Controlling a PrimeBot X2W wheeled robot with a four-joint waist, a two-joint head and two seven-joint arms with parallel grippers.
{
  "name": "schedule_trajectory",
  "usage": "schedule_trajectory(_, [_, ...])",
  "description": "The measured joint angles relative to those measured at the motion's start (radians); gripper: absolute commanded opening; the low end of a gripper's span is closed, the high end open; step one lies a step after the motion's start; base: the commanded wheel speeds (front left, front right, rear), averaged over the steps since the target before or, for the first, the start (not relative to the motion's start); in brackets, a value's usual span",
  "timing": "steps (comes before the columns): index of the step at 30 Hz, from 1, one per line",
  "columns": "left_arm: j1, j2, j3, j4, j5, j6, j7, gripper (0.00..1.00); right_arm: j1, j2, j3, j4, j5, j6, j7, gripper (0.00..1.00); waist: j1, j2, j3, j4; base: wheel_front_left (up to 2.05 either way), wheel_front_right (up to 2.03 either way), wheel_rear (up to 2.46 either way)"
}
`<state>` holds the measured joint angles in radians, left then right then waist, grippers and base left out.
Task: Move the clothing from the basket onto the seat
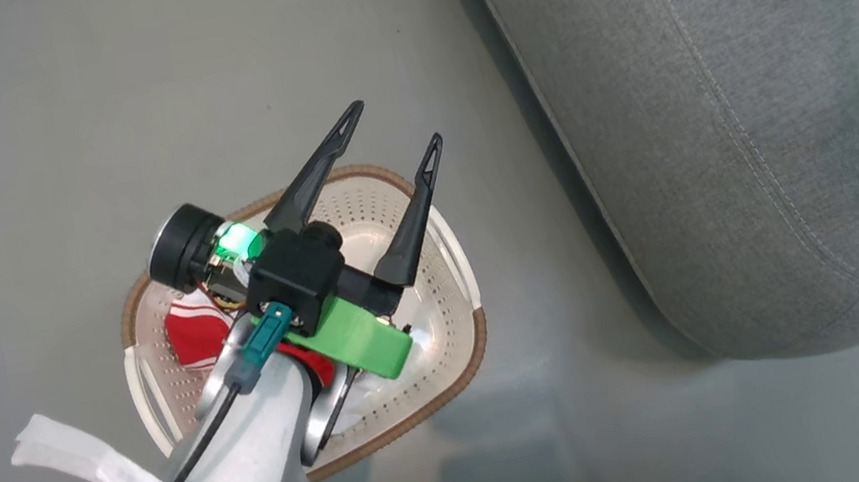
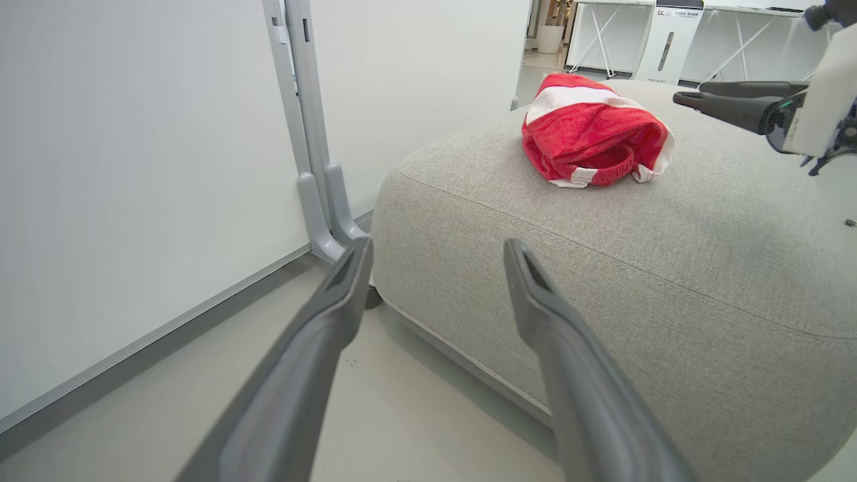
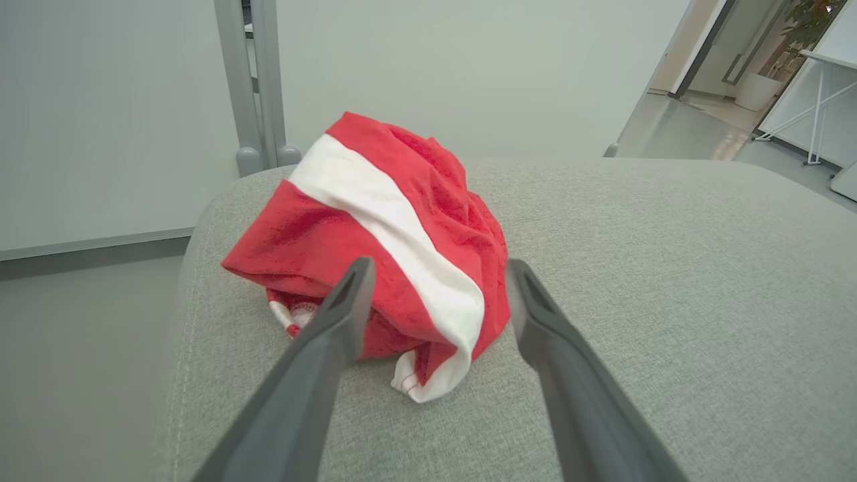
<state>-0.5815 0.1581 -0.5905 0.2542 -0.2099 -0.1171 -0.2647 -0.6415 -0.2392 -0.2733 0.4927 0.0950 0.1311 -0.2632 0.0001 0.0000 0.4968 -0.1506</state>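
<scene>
Head view: left gripper (image 1: 396,121), spread wide and empty, hangs over the basket (image 1: 484,337). The second garment (image 1: 194,335) inside is probably the next pick.
Left wrist view: striped garment (image 2: 589,134) rests on the seat (image 2: 669,268), far right.
Right wrist view: right gripper (image 3: 438,268) wide, holding nothing. The garment lies loose.

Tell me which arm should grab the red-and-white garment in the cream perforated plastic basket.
Left: its open end effector hangs over that basket and garment; the right end effector is at the grey fabric seat.
</scene>
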Motion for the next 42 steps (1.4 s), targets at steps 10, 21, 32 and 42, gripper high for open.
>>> schedule_trajectory(10, [0.135,-0.027,0.146,-0.02,-0.007,0.014,0.0,1.0,0.178,0.075,0.106,-0.173,0.015,0.0,0.0,1.0,0.0,0.0,-0.126,0.042,0.0,0.0,0.0])
schedule_trajectory(21, [0.26,-0.06,0.314,-0.032,0.006,0.016,0.0,1.0,0.276,0.15,0.223,-0.261,0.02,0.0,0.0,1.0,0.0,0.0,-0.226,0.13,0.0,0.0,0.0])
schedule_trajectory(32, [0.351,-0.086,0.453,-0.073,0.038,0.016,0.0,1.0,0.375,0.185,0.266,-0.322,0.016,0.0,0.0,1.0,0.0,0.0,-0.32,0.213,0.0,0.0,0.0])
schedule_trajectory(42, [0.423,-0.102,0.528,-0.105,0.052,0.013,0.0,1.0,0.462,0.19,0.284,-0.363,0.031,0.0,0.0,1.0,0.0,0.0,-0.387,0.247,0.0,0.0,0.0])
